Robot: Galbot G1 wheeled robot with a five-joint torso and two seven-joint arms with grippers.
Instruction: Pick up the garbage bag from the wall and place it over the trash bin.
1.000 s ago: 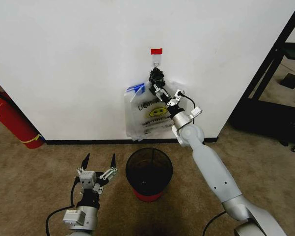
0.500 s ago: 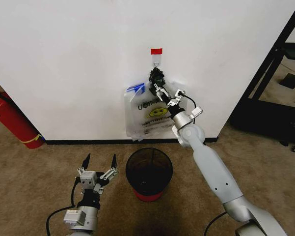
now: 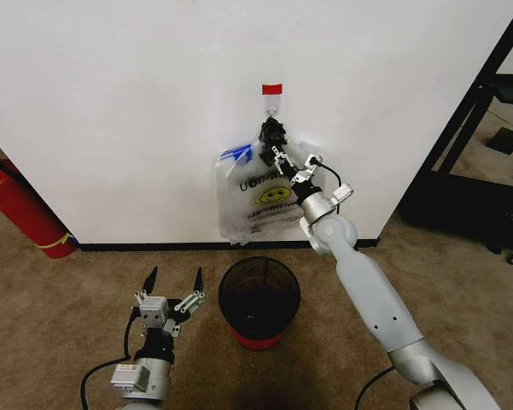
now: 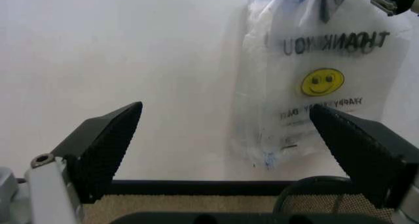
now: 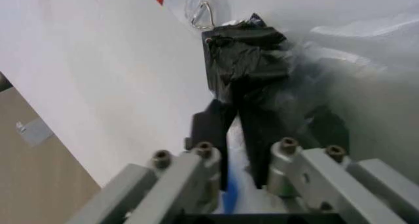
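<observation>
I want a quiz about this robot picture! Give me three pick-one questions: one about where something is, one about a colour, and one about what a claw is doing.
1. Where is the bin?
A. On the floor below the bag
B. Hanging on the hook
C. Beside the fire extinguisher

2. What colour is the tape above the hook?
A. Blue
B. Red
C. Green

3. What is the left claw doing?
A. Gripping the bin
B. Holding the bag
C. Open, holding nothing

Answers:
1 A, the bin stands on the carpet under the hanging bag.
2 B, the patch on the wall is red.
3 C, its fingers are spread apart with nothing between; the right claw is up at the bag's top.
</observation>
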